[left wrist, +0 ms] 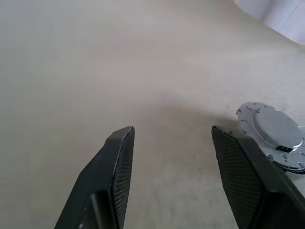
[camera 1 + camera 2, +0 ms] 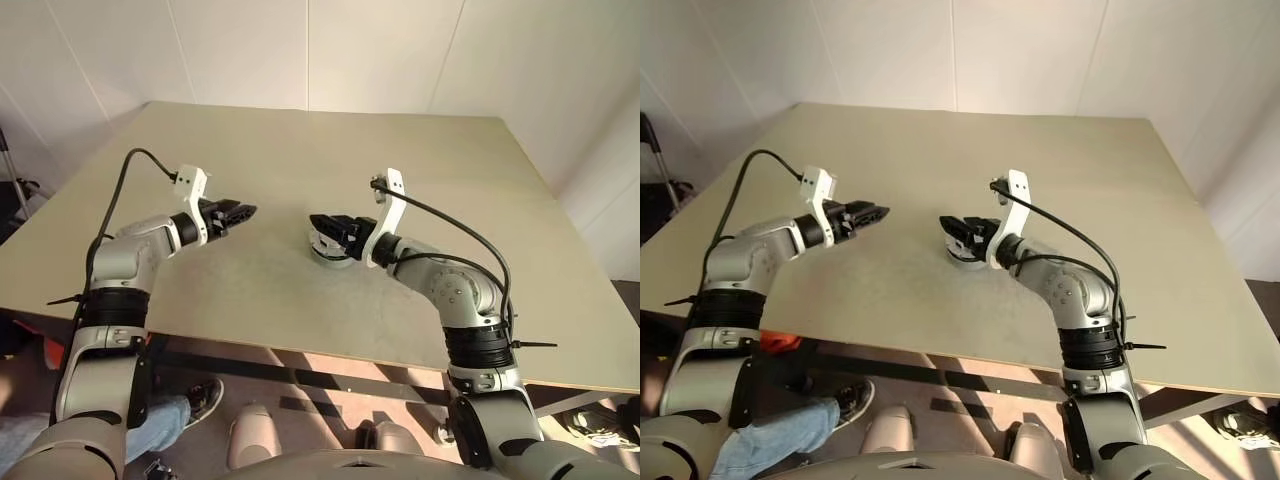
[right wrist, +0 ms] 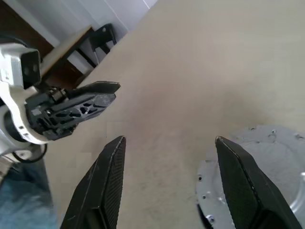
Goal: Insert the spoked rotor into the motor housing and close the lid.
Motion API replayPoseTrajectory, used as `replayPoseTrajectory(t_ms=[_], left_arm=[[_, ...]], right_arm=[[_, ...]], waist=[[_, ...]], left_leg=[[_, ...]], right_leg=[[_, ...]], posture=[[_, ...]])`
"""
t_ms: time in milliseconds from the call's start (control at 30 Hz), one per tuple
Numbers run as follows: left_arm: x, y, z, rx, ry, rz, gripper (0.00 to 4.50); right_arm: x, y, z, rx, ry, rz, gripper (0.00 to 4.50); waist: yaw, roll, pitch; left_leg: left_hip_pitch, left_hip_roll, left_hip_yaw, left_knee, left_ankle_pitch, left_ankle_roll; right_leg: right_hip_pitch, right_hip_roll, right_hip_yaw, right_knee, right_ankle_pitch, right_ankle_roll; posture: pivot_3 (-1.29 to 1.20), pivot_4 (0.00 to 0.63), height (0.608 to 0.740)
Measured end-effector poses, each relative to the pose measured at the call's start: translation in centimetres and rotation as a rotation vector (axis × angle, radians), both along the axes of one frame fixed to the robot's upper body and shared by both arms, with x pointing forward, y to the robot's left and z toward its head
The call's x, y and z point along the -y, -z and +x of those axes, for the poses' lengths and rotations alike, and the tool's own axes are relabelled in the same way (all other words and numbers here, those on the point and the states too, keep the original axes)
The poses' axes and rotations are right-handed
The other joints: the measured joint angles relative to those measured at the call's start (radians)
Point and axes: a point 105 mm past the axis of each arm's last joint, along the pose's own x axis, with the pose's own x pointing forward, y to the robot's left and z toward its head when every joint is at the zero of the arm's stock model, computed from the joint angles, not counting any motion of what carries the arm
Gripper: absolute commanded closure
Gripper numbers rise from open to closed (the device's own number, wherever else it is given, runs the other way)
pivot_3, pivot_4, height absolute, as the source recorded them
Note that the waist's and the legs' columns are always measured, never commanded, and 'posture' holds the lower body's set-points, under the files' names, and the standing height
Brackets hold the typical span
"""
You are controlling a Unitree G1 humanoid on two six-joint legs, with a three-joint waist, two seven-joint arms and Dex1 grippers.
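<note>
Fingers: both pairs part open, nothing held. Left gripper [image 2: 240, 211] hovers over bare table [image 2: 300, 150], well apart from the motor housing [image 1: 274, 134]. Housing: closed silver disc flat on the table, partly under the right gripper [image 2: 318, 226].

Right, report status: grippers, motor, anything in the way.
Left gripper open, empty, above the table. Right gripper open, empty, over the motor. Motor's lid on. Nothing in the way.
</note>
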Motion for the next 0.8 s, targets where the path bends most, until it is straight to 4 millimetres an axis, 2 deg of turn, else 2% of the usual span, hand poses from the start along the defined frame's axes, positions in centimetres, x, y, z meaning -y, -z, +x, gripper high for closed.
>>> replayPoseTrajectory(t_ms=[67,133,200,267,367,633,800], left_arm=[[1.2,0.6,-0.2,-0.016,0.021,-0.017,1.75],[2.3,0.9,-0.4,-0.029,0.040,-0.039,1.75],[3.7,0.8,-0.7,-0.031,0.069,-0.076,1.75],[4.7,0.5,-0.8,-0.025,0.089,-0.095,1.75],[5.2,0.6,-0.9,-0.032,0.090,-0.094,1.75],[4.9,1.0,-1.1,-0.045,0.081,-0.086,1.75],[4.9,1.0,-1.1,-0.045,0.080,-0.084,1.75]], right_arm=[[0.2,1.4,0.7,0.033,0.018,-0.076,0.98],[0.4,2.4,1.5,0.063,0.040,-0.127,0.55],[0.6,2.4,2.5,0.121,0.065,-0.176,0.01],[0.5,2.0,3.0,0.166,0.082,-0.191,0.01],[-0.2,2.0,3.0,0.202,0.084,-0.201,0.01],[-0.8,2.4,1.5,0.223,0.010,-0.190,0.01],[-0.8,3.4,1.4,0.228,0.002,-0.252,0.01]], waist=[[-0.007,-0.001,0.000],[-0.012,-0.001,0.000],[-0.013,-0.001,0.001],[-0.015,-0.002,0.001],[-0.020,-0.001,0.001],[-0.029,-0.002,0.001],[-0.037,-0.002,0.001]], left_leg=[[0.000,0.000,0.000,0.000,0.000,0.000],[-0.001,0.000,0.000,0.000,0.000,0.000],[-0.003,0.000,0.000,0.001,0.000,0.000],[-0.003,0.001,0.000,0.001,-0.001,0.001],[-0.002,0.001,0.000,0.000,-0.001,0.003],[-0.002,0.001,0.000,0.002,-0.002,0.004],[-0.001,0.001,0.000,0.002,-0.002,0.004]], right_leg=[[-0.001,0.000,0.000,0.001,0.000,-0.001],[-0.002,0.000,0.000,0.001,0.001,-0.002],[-0.003,0.001,0.000,0.001,0.001,-0.002],[-0.003,0.001,0.000,0.001,0.001,-0.002],[-0.003,0.002,0.000,0.000,0.001,-0.003],[-0.002,0.002,0.000,0.000,0.001,-0.003],[-0.001,0.002,0.000,0.001,0.001,-0.003]], posture=[[0.00,0.000,0.740],[0.00,0.000,0.740],[0.00,0.000,0.740],[0.00,0.000,0.740],[0.00,0.000,0.740],[0.00,0.000,0.740],[0.00,0.000,0.740]])
